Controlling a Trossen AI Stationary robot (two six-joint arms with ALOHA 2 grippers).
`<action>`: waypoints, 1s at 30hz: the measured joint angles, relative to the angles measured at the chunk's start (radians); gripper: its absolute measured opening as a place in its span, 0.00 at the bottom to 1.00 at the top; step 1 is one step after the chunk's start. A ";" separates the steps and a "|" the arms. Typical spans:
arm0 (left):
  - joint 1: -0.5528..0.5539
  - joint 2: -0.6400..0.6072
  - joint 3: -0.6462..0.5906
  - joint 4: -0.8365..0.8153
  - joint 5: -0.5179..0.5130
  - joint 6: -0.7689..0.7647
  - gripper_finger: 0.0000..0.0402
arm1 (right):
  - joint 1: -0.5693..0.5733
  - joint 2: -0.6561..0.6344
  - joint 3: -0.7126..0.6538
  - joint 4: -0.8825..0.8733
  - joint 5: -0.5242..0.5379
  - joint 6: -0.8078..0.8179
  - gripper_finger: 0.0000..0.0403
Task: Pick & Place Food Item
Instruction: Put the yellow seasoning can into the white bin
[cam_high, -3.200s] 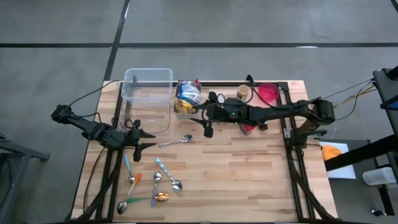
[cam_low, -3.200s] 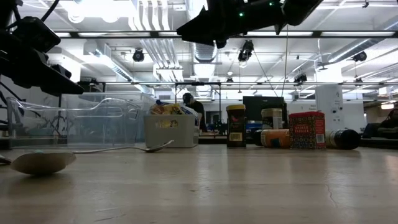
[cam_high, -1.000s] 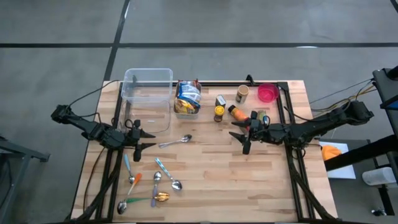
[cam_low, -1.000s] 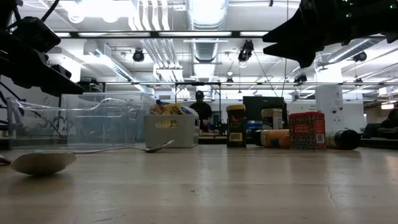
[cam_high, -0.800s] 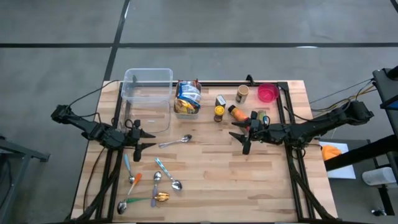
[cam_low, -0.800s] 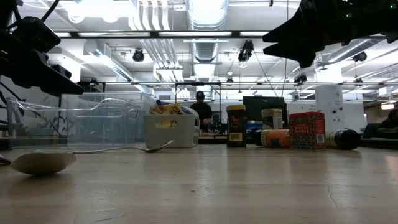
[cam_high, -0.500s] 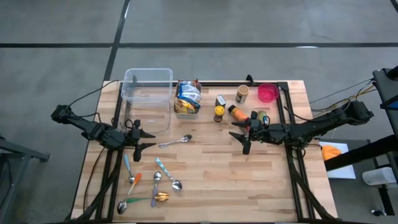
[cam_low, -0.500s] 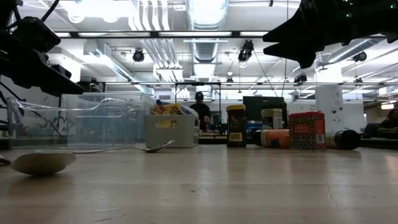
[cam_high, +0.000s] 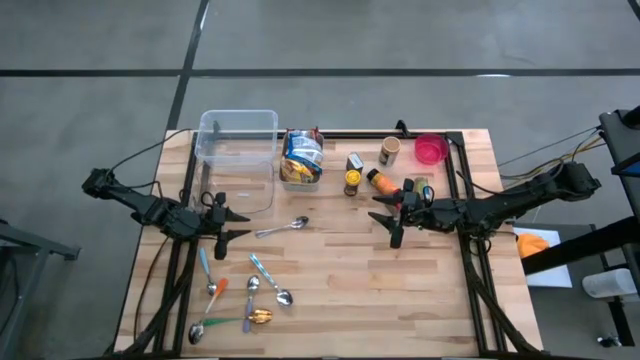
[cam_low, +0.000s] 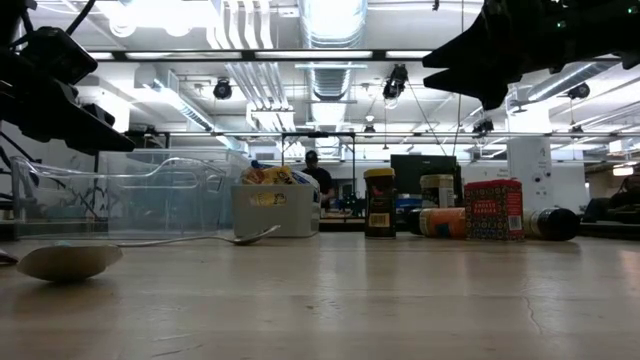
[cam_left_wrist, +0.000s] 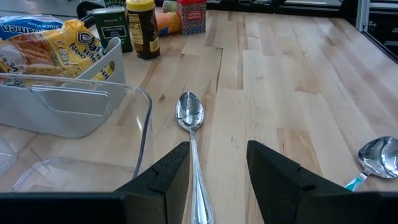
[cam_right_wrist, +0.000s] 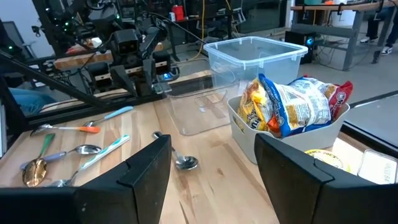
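Two dark arms hang over a wooden counter (cam_high: 400, 270), neither holding anything. The left pincer (cam_high: 222, 224) sits near the counter's left edge, its fingers (cam_left_wrist: 163, 180) apart and empty, pointing at a metal spoon (cam_high: 284, 228) that lies just beyond its tips and beside a clear tub (cam_high: 238, 158). The right pincer (cam_high: 388, 222) hovers above the counter right of centre, its fingers (cam_right_wrist: 149, 167) also spread with nothing between them. The food items stay along the far edge: a white bin (cam_high: 300, 172), just to the right of the tub, is stuffed with snack bags (cam_right_wrist: 292, 106), and to its right stand a dark box (cam_high: 354, 162), a yellow-lidded jar (cam_high: 351, 182), an orange bottle (cam_high: 382, 184) lying on its side, a brown-lidded jar (cam_high: 390, 150) and a pink bowl (cam_high: 431, 150). A red carton (cam_low: 493, 209) shows in the low view among them. Near the left front corner lies a scatter of more spoons (cam_high: 250, 300), several with coloured handles, one with a gold bowl (cam_high: 261, 317). A person (cam_low: 311, 170) stands far back in the room behind the counter.
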 joint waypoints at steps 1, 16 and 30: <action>0.000 0.000 0.000 0.000 0.000 0.000 0.41 | 0.000 0.000 0.000 0.000 0.005 0.008 0.56; 0.000 0.000 0.000 0.000 0.000 0.000 0.41 | -0.003 0.266 0.153 0.000 0.270 -0.007 0.56; 0.000 0.005 0.000 0.000 0.000 0.000 0.41 | -0.082 0.545 0.473 -0.341 0.473 0.200 0.56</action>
